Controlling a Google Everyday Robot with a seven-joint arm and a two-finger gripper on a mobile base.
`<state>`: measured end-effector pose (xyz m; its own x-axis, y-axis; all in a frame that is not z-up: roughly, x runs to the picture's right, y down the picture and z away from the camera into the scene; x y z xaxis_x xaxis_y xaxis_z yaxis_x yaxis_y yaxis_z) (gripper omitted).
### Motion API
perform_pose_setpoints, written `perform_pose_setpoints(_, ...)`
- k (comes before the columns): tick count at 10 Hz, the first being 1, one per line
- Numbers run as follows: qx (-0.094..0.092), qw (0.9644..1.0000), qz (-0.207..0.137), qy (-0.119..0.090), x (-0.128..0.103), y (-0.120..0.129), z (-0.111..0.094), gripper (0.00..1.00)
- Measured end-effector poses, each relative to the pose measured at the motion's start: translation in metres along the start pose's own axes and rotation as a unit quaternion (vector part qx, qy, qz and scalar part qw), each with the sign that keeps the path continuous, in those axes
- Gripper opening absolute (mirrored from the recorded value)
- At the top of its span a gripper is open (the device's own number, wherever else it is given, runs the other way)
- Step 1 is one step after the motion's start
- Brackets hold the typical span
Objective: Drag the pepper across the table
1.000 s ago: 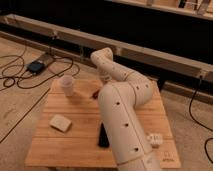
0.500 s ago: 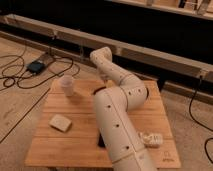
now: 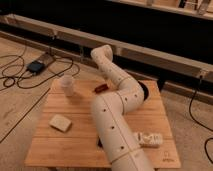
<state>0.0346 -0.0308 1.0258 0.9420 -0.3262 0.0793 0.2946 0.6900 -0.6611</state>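
Observation:
The pepper [image 3: 101, 88], small, dark red and glossy, lies on the light slatted table [image 3: 75, 145] near the far edge, just left of my white arm. The arm [image 3: 120, 130] rises from the front, bends at an elbow [image 3: 131, 95] and reaches back left to a rounded end [image 3: 102, 52] above the table's far edge. My gripper does not show; it is hidden behind the arm's own links. The pepper sits below that upper link, and I cannot tell whether anything touches it.
A white cup [image 3: 66, 84] stands at the far left. A pale yellow wedge [image 3: 60, 122] lies front left. A small white object [image 3: 150, 138] lies front right. A black phone [image 3: 99, 143] peeks from under the arm. Cables and a dark device [image 3: 36, 66] lie on the floor at left.
The arm's upper end has moved slightly up and away. The pepper has shifted a little to the right, towards the far edge. Cup, wedge and white object have stayed in place.

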Motion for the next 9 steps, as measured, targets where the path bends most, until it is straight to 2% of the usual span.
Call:
perform_pose_setpoints(4, 0.026, 0.9993, 0.018, 0.020, 0.011, -0.015, -0.004, 0.11)
perform_pose_setpoints(6, 0.044, 0.9976, 0.037, 0.038, 0.018, -0.024, -0.007, 0.11)
perform_pose_setpoints(9, 0.073, 0.9928, 0.075, 0.058, 0.026, -0.039, -0.012, 0.11)
